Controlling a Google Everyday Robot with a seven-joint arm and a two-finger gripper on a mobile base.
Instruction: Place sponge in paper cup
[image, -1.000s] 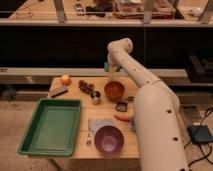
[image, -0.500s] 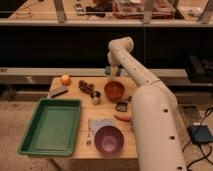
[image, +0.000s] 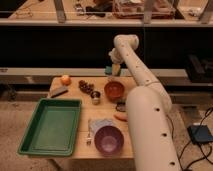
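The robot's white arm (image: 145, 105) rises from the near right of the scene and reaches across to the far edge of the wooden table (image: 82, 145), w/ the gripper (image: 114, 69) hanging above the far-right corner. The sponge (image: 108, 69), a small green-blue block, sits right at the gripper tip, either pinched there or just beside it (can't tell which), and whether the jaws are apart or together can't be told either. A pale upright shape right under the gripper, approx. at the table's far edge, could be the paper cup (image: 116, 70), but it blends w/ the gripper and isn't certain. Just nearer on the table is a red-brown bowl (image: 114, 90); to its left stands a small metal can (image: 95, 97), and beyond that a dark cluster, prob. grapes (image: 86, 86). At the far-left corner lies an orange (image: 65, 79), w/ a flat grey object (image: 58, 91) just near it. A big green tray (image: 51, 126) fills the near-left side, overhanging the table's left edge. Near-centre is a purple bowl (image: 109, 139), touching a pale cloth or packet (image: 101, 125) on its far side, w/ a fork-like utensil (image: 90, 134) just left of it. An orange-pink item (image: 120, 117) lies against the arm, between the two bowls.
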